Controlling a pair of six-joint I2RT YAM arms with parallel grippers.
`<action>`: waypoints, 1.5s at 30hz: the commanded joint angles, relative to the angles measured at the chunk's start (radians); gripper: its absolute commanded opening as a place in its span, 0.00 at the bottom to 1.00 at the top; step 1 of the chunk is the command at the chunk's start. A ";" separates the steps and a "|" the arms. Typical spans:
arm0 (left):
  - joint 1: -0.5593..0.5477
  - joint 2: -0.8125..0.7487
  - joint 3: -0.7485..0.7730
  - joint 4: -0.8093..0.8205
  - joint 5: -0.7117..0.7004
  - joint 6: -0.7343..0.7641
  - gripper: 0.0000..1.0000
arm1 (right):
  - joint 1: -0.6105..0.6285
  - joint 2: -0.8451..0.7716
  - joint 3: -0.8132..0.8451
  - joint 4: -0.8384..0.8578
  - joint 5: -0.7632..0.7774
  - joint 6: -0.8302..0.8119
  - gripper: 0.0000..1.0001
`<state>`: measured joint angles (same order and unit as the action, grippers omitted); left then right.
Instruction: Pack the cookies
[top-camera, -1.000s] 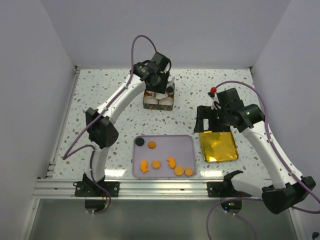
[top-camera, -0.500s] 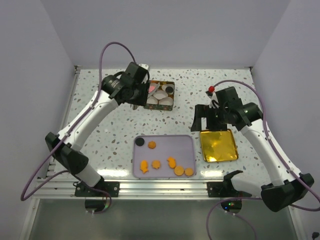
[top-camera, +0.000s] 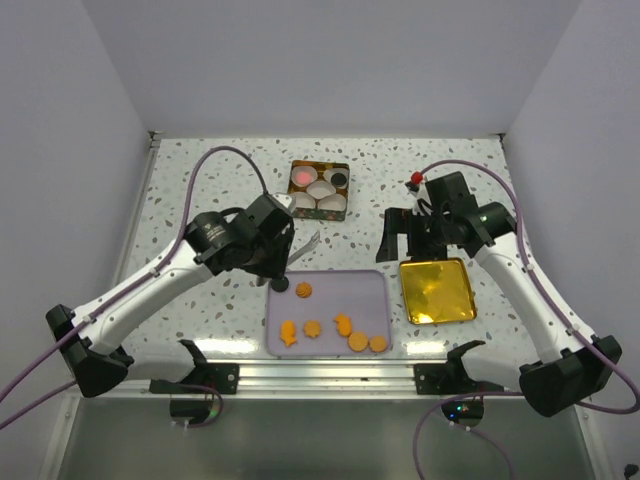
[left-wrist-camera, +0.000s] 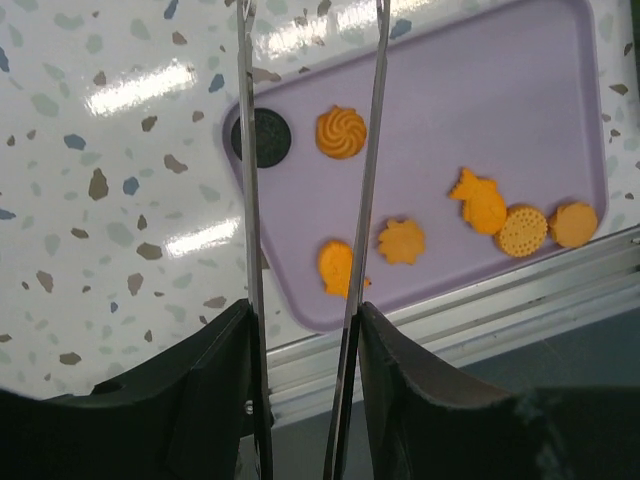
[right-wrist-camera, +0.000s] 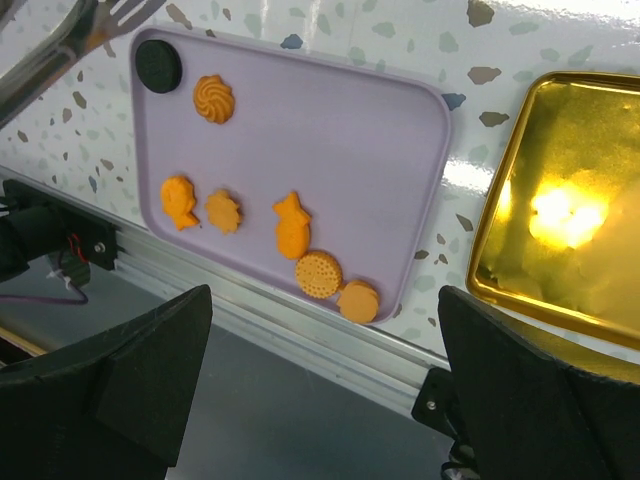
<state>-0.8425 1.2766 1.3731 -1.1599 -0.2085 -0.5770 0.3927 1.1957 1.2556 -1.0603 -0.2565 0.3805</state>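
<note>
Left gripper (left-wrist-camera: 303, 340): mine; pinching a pair of metal tongs (left-wrist-camera: 248, 200), one finger pressed on the outside of each blade.
Tongs: blades apart, running out over the far-left corner of the lilac tray (top-camera: 372, 300). The forked end shows at the top left of the right wrist view.
Right gripper (right-wrist-camera: 320, 400): mine; fingers spread wide with nothing between them. It hangs above the surface (top-camera: 220, 170), just beyond the far-left corner of the gold tray (top-camera: 437, 290).
Cookies (top-camera: 343, 324): seven lie loose on the lilac tray and two sit in the box (top-camera: 319, 188).
Black cookie (left-wrist-camera: 268, 138): in the far-left corner of the lilac tray. One tong blade crosses its edge in the left wrist view; I cannot tell whether they touch.
Swirl cookie (left-wrist-camera: 341, 131): orange, just right of the black cookie, seen between the two blades.
Near row: five orange pieces along the near edge of the lilac tray, a fish shape (top-camera: 288, 332) at the left and rounds at the right.
Box: at the far middle of the surface, well apart from the lilac tray and lined with white paper cups (top-camera: 320, 190).
Pink cookie (top-camera: 300, 178): in the far-left cup of the box.
Second black round (top-camera: 338, 178): in the far-right cup of the box.
</note>
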 joint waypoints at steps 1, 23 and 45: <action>-0.027 -0.085 -0.045 -0.029 0.021 -0.113 0.49 | 0.003 -0.001 -0.007 0.020 -0.015 -0.014 0.99; -0.124 -0.290 -0.315 -0.027 0.159 -0.190 0.47 | 0.003 0.001 -0.035 0.019 -0.007 -0.014 0.99; -0.184 -0.192 -0.321 0.009 0.103 -0.222 0.47 | 0.003 -0.024 -0.056 0.003 0.010 -0.020 0.99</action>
<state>-1.0180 1.0733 1.0344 -1.1831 -0.0834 -0.7788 0.3927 1.2015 1.2015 -1.0542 -0.2523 0.3763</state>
